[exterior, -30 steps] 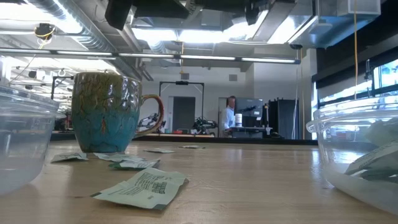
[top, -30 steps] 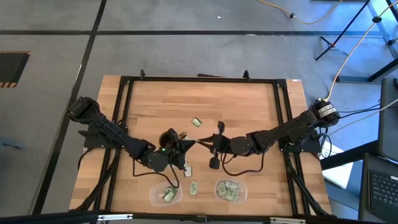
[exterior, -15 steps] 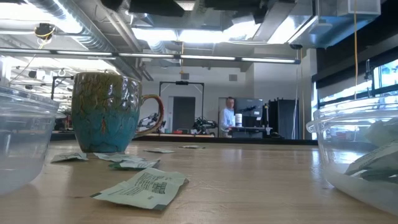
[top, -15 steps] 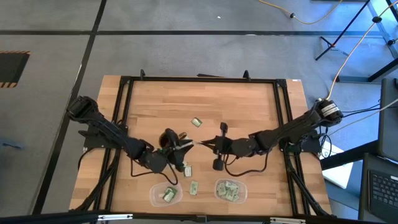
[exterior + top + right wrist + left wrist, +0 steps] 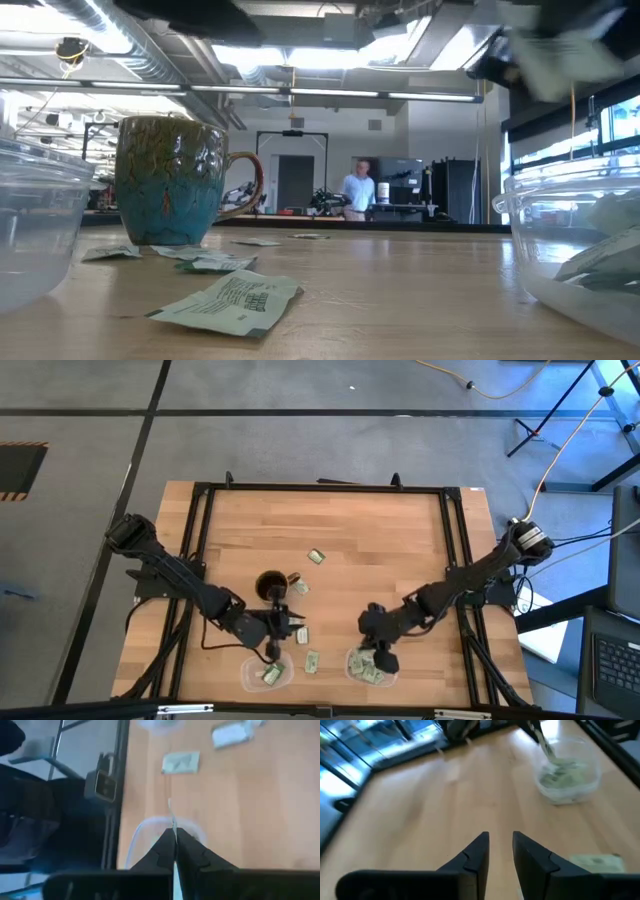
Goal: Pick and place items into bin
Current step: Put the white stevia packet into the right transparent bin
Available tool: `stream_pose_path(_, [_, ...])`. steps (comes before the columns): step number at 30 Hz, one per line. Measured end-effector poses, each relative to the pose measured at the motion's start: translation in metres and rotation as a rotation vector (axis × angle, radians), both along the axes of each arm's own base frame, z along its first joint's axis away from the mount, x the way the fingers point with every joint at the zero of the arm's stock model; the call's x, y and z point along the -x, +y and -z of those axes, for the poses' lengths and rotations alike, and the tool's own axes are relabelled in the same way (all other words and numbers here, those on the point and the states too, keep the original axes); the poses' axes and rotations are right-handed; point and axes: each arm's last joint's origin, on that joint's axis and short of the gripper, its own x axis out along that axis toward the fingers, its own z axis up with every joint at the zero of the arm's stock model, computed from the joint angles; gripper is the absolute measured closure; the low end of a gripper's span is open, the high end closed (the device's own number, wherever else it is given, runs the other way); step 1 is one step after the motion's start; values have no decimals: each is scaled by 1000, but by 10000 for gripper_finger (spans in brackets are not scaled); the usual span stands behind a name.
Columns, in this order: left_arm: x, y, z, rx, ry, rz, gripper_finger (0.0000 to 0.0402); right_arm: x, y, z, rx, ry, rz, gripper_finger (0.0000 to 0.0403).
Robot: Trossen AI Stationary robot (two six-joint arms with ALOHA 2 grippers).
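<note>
Two dark jointed arms reach over the pale wooden surface (image 5: 380, 530), each ending in one two-fingered pincer: the left pincer (image 5: 277, 650) and the right pincer (image 5: 385, 660). Two clear round plastic bins sit at the near edge, the left bin (image 5: 252, 675) and the right bin (image 5: 352, 656), the left holding one or two pale green and white flat packets, the right several. One teal and olive ceramic mug (image 5: 270, 583) stands mid-surface. About five loose packets (image 5: 316, 556) lie outside the bins.

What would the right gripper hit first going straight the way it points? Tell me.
Likely the clear bin: the right gripper, shut on a thin packet, points at its rim just ahead, though depth is unclear.
</note>
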Motion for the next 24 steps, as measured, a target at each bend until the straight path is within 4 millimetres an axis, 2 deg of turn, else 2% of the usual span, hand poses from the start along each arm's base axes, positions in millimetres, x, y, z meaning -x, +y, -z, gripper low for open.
stream_pose_path(6, [5,-1,8,118,112,50,325,9,22,13,-49,93,-33,396])
stream_pose_path(10, [8,1,13,165,174,22,325,8,30,27,-39,136,-31,396])
stream_pose_path(17, [12,3,18,227,247,-16,325,4,35,49,-5,191,-31,396])
stream_pose_path(24, [19,3,24,330,369,-23,327,4,36,51,-20,212,-51,391])
